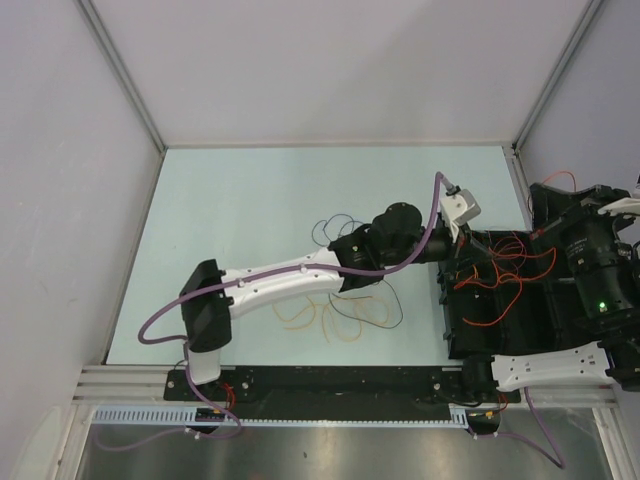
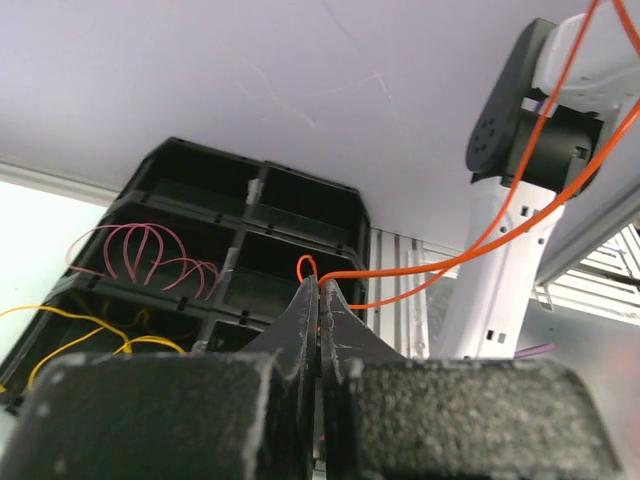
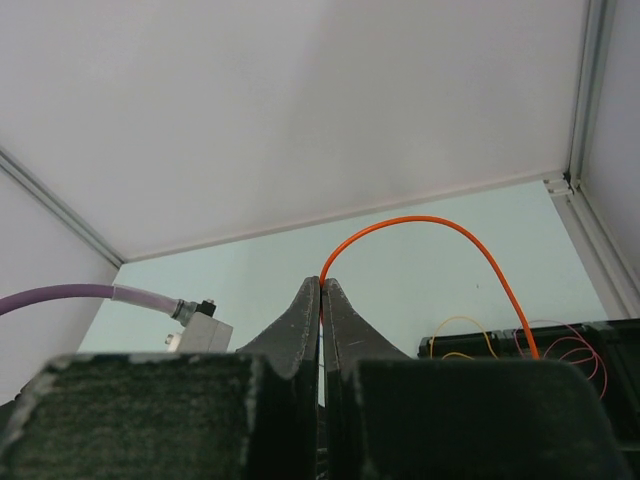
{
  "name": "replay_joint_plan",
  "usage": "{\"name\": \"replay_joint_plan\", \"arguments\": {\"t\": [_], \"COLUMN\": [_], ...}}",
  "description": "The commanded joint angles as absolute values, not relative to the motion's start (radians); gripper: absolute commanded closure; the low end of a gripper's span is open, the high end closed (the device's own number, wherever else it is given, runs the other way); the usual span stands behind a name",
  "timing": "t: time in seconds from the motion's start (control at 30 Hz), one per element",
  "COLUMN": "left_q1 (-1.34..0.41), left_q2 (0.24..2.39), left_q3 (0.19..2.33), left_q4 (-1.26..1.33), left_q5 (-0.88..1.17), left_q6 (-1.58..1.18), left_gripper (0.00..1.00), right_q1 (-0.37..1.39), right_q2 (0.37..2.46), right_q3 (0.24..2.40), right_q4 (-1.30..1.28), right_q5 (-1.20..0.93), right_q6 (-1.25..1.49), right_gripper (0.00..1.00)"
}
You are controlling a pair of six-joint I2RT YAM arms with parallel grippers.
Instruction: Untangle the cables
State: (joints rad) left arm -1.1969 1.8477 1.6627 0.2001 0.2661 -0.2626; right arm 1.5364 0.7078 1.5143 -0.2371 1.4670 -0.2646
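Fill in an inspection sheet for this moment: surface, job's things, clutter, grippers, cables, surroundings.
Surface: pale green table.
Job's things: orange cable strung between both arms; yellow loops and dark blue loops loose on the table; pink cable coiled in a compartment of the black tray.
Clutter: nothing seen.
Grippers: left gripper and right gripper, fingers shut on the orange cable.
Cables: purple hose runs to the left wrist camera.
Surroundings: white enclosure walls.

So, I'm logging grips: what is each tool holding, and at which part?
Both pinch the orange cable: left tool at a small bend, right tool at the foot of an arc.
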Motion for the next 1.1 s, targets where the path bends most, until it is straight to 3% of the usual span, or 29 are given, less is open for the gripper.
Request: {"name": "replay_joint_plan", "arguments": {"t": [0.0,1.07], "left_q1": [-1.21,-1.229], "left_q2": [1.879,2.1], "left_q3": [1.735,2.0], "left_q4": [0.236,0.278], "left_q5": [0.285,0.396], "left_q6": [-0.282,-0.357], "left_gripper": [1.0,0.99], "right_q1": [1.557,1.58], "right_q2": [0.681,0.623], "right_q3": [1.506,1.422], "right_q4": [-0.342,-0.428], "right_q5": [1.545,1.542], "right_q6": [-0.138,-0.005], "right_gripper": [1.0,1.0]}}
